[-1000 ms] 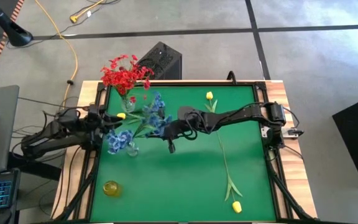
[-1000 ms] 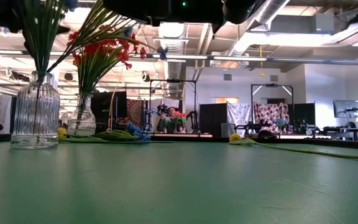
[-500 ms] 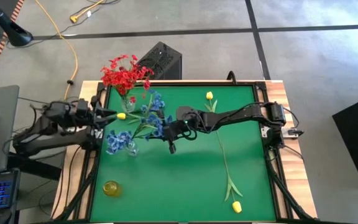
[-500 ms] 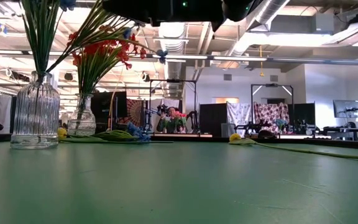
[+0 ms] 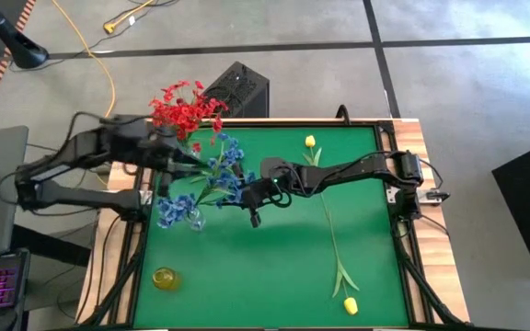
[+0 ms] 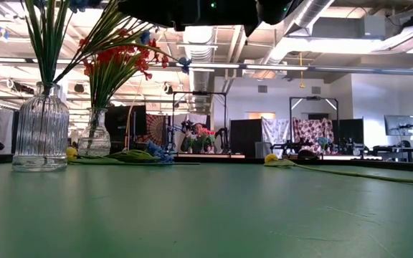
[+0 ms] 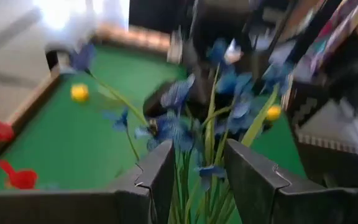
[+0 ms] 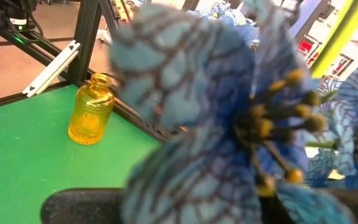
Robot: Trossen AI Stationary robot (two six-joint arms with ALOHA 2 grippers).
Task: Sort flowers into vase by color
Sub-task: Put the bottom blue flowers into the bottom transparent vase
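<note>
My right gripper (image 5: 247, 196) hovers over the table's middle left, shut on a spray of blue flowers (image 5: 225, 168); one blossom (image 8: 229, 118) fills the right wrist view and hides the fingers. My left gripper (image 7: 197, 155) is up at the left, open, with a finger on either side of the spray's green stems (image 7: 194, 186); I cannot tell whether they touch. More blue flowers stand in a clear ribbed vase (image 6: 41, 129). Red flowers (image 5: 184, 108) stand in a second clear vase (image 6: 94, 140). A yellow tulip (image 5: 310, 141) lies at the far side, another (image 5: 350, 305) near the front. My right gripper holds the blue spray lifted clear of the table, its blossoms (image 5: 231, 184) next to the fingers and its stems reaching toward the left arm. The big blossom in the right wrist view hides the place of contact, so which part the fingers have cannot be told.
A small yellow glass vase (image 5: 164, 278) stands at the near left of the green mat (image 5: 283, 257). A tulip's long stem (image 5: 331, 234) lies across the right half. On the mat by the vases lie a blue blossom (image 6: 160, 152) and a yellow bud (image 6: 70, 152).
My left gripper has risen higher from well above the table's left edge and swung toward the far side and the blue spray; its fingers now stand around the stems. The right gripper and the spray have kept still.
</note>
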